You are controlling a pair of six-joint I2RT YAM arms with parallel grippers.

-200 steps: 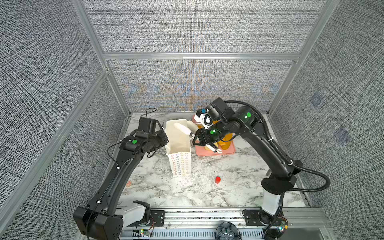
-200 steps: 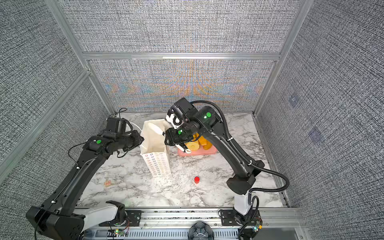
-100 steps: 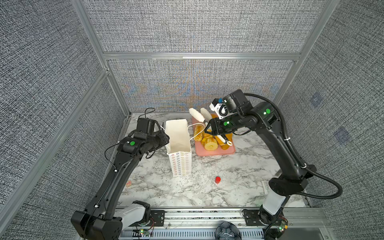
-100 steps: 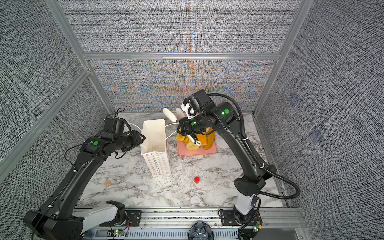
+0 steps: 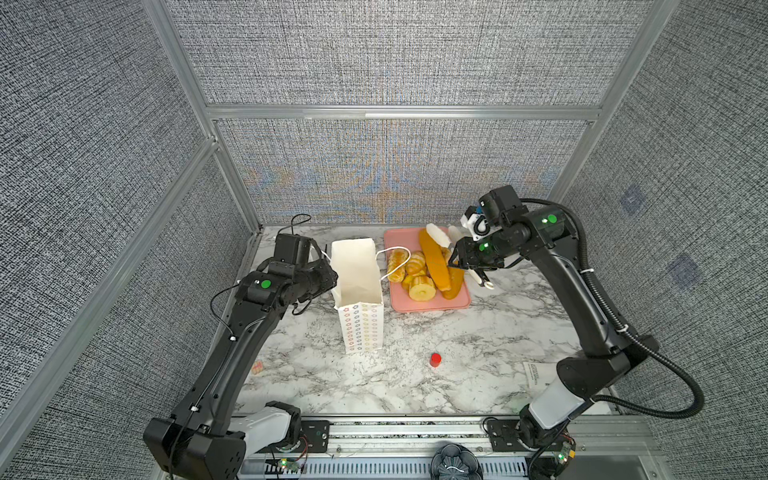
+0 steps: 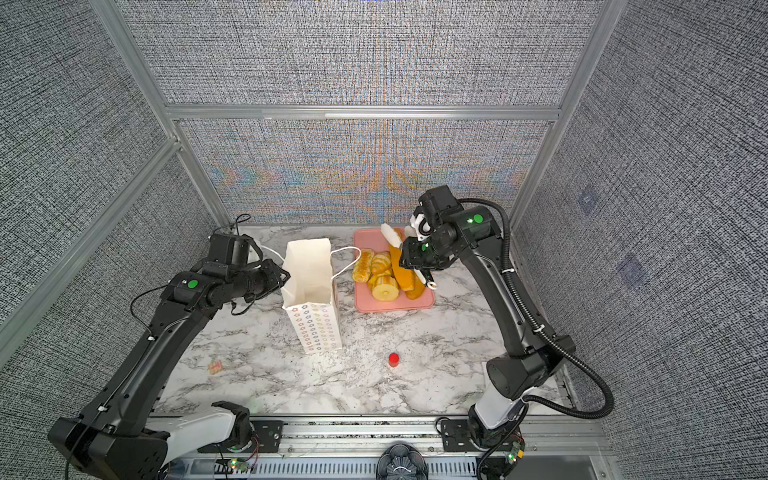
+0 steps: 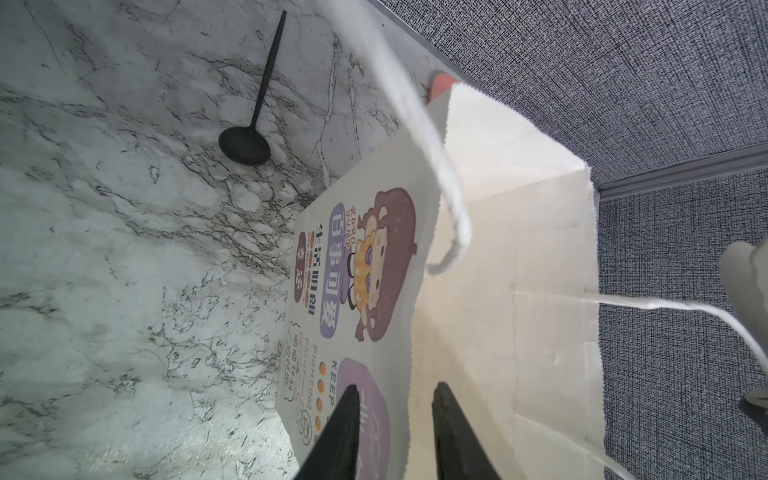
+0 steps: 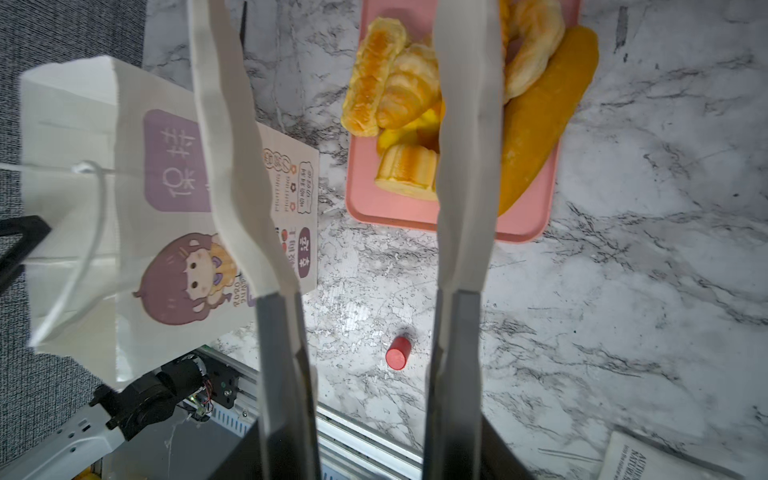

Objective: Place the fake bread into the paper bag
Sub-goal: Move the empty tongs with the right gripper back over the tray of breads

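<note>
Though near, bread (image 5: 419, 271) below right claw (image 5: 440, 229).

The bag (image 5: 361, 328) stands upright on the bench (image 5: 415, 382) with its mouth open. It is tall, narrow and white, with rows of coloured rings on its narrow side and a cartoon girl with purple labels on its broad side. The left fingers (image 7: 345, 436) straddle its rim, one outside the printed wall and one inside. A white cord handle (image 5: 392, 250) loops out from the opposite wall. The bread (image 5: 434, 266) lies heaped on a pink tray (image 5: 419, 305) just beside the bag. It is glossy, golden to orange-brown: two long loaves, a ridged ring cake, a braided piece and a croissant-like bun. The right fingers (image 8: 465, 166), spread apart, hang over the heap, one of them crossing in front of the loaves.
</note>
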